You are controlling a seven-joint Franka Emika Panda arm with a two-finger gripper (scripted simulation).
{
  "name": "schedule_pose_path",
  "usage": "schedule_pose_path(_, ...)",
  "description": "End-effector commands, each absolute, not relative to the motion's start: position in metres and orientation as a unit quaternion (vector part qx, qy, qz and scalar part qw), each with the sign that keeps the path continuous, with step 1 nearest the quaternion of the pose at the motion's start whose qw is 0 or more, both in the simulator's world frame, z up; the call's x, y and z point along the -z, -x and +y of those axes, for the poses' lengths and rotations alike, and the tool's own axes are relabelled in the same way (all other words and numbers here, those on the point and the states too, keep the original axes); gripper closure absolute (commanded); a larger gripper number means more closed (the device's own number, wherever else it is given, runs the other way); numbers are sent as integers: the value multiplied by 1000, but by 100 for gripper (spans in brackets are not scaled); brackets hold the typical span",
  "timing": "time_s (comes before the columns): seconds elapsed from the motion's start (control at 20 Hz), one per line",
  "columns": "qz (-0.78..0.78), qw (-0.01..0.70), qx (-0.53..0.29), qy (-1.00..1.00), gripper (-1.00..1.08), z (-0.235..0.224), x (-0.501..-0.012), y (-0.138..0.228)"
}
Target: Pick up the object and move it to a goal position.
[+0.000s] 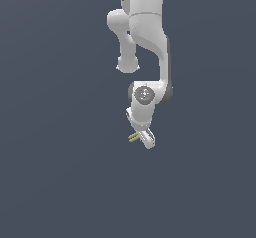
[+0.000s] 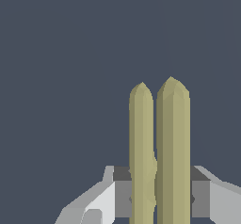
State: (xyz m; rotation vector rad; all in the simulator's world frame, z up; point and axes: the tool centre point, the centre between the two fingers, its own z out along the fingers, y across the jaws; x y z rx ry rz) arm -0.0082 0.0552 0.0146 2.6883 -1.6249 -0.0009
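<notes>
One white, glossy jointed robot arm (image 1: 147, 42) hung down from the top of the exterior view against a plain dark slate-blue background (image 1: 50, 132). Its rounded wrist joint carried a single round grey cap (image 1: 144, 94) facing the camera, and below that the arm ended in one white gripper (image 1: 145, 138) tilted toward the exterior view's right.

There was one object in the scene: a small olive-yellow stick-like piece (image 1: 133, 137) made of two thin parallel rods. In the exterior view it poked out sideways from the gripper toward the exterior view's left, both rods showing as short yellow lines lying close together (they looked far shorter than the gripper was wide). It sat off any surface, carried at the tip of the arm.

The wrist view showed the same piece close up (image 2: 160, 148). Two rods could be counted, side by side and nearly touching along their length, each with a faceted, pointed tip; one reached slightly farther than the other. They ran out from between the two grey-and-white fingers (image 2: 106, 195) of the gripper (image 2: 160, 199), one finger on each flank. The fingers were drawn in against the rods' sides, pinching the piece between them, with dark grey pads pressed up to the yellow material on both sides. Nothing else appeared beyond the rods except the uniform dark backdrop.
</notes>
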Motion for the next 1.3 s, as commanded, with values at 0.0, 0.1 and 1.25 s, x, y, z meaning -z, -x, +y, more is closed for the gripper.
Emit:
schedule_pose_path(0.0, -517, 0, 0, -856, 108, 55, -15, 8)
schedule_pose_path(0.1, -517, 0, 0, -856, 108, 55, -15, 8)
schedule_pose_path(1.25, -518, 0, 0, -855, 108, -41, -122, -12)
